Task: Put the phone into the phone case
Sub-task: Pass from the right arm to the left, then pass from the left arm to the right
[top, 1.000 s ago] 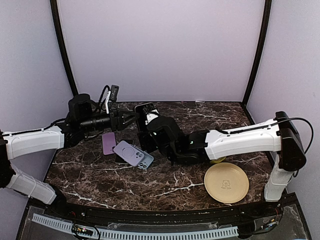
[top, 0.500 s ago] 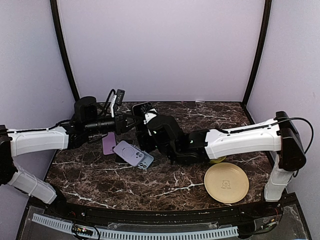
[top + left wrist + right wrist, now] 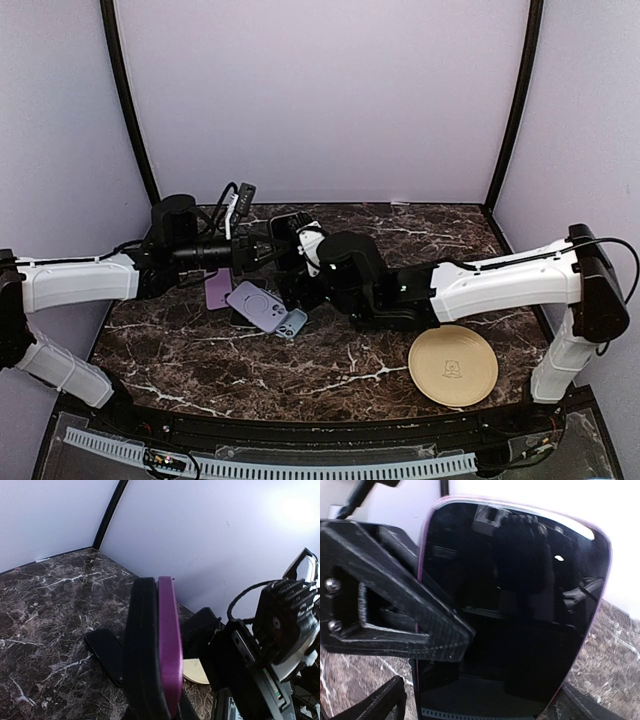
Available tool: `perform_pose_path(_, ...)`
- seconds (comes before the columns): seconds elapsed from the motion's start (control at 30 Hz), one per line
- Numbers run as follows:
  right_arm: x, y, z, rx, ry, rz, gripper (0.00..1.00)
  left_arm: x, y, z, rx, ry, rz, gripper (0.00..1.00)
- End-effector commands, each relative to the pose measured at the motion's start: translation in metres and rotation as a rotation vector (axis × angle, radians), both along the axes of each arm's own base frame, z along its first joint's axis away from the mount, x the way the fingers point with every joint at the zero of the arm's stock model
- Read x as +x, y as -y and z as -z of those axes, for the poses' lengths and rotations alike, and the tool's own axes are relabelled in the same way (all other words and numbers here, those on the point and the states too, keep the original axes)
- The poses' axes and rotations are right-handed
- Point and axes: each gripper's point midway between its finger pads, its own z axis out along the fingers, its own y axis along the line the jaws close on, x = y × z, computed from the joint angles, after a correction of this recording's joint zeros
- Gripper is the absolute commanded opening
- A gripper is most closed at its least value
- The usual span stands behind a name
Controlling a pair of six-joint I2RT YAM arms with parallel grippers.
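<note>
Dark marble worktop, far left: the left end effector (image 3: 268, 251) pinches the phone (image 3: 520, 615) upright above the lavender case (image 3: 257, 303), seemingly by 1 edge. The right end effector (image 3: 301, 264) stands spread alongside. Such a thin hold could let the phone swivel or drop.

Overhead view: soft, even, fairly bright light on pale lilac walls (image 3: 330, 100). The dark marble table (image 3: 200, 345) stays dim, and shadows are hard to make out on it. Focus is sharp throughout, and the black corner posts (image 3: 128, 110) look bowed.

Left wrist view: a washed-out glare patch sits on the wall, up and right of the left gripper (image 3: 272, 250). The phone (image 3: 167, 645) in its grasp is close and soft-edged; the table beyond looks crisper.

Right wrist view: the wall behind the phone is blown out white. Its black glass mirrors the camera. The left gripper's finger (image 3: 385, 605) beside it looks grainy and blurred.
</note>
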Motion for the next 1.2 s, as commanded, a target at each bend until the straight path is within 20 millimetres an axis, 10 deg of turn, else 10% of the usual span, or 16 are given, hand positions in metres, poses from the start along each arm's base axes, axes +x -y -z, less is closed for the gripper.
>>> perform_pose_path(0.0,-0.015,0.008,-0.047,0.084,0.073,-0.137,0.99,-0.03,0.003,-0.037,-0.066,0.151,0.13,0.0)
perform_pose_path(0.37,-0.101,0.031,-0.088,0.142,-0.063,-0.867,0.94,-0.1,0.004,-0.059,-0.114,0.346,0.417,0.0)
perform_pose_path(0.87,-0.106,0.026,-0.112,0.22,-0.107,-0.948,0.52,-0.118,0.008,-0.055,-0.091,0.396,0.471,0.0)
perform_pose_path(1.17,-0.099,0.023,-0.1,0.182,-0.143,-0.924,0.0,-0.117,0.01,-0.054,-0.082,0.391,0.465,0.0)
